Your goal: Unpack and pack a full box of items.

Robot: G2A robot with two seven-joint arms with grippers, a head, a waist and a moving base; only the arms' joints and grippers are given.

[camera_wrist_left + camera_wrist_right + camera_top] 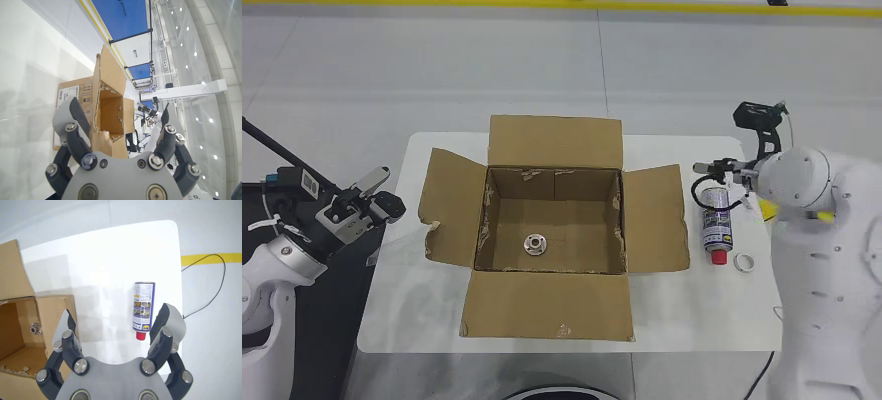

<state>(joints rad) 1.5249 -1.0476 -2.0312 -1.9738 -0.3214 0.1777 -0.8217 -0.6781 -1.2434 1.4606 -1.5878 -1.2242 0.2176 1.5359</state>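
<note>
An open cardboard box (554,235) stands in the middle of the white table (672,300), all flaps folded out. On its floor lies a small metal flanged part (534,243) (35,330). Right of the box a blue and white spray can (715,226) (143,308) with a red cap lies on the table. A small white ring (745,263) rests beside the cap. My right gripper (117,321) hangs open above the table near the can, holding nothing. My left gripper (121,115) is open and empty off the table's left side, facing the box (105,111).
The right arm's white body (817,250) stands over the table's right edge. A black cable (217,283) runs over the floor beyond that edge. A yellow floor line (208,258) lies there too. Bare table surface lies in front of the box.
</note>
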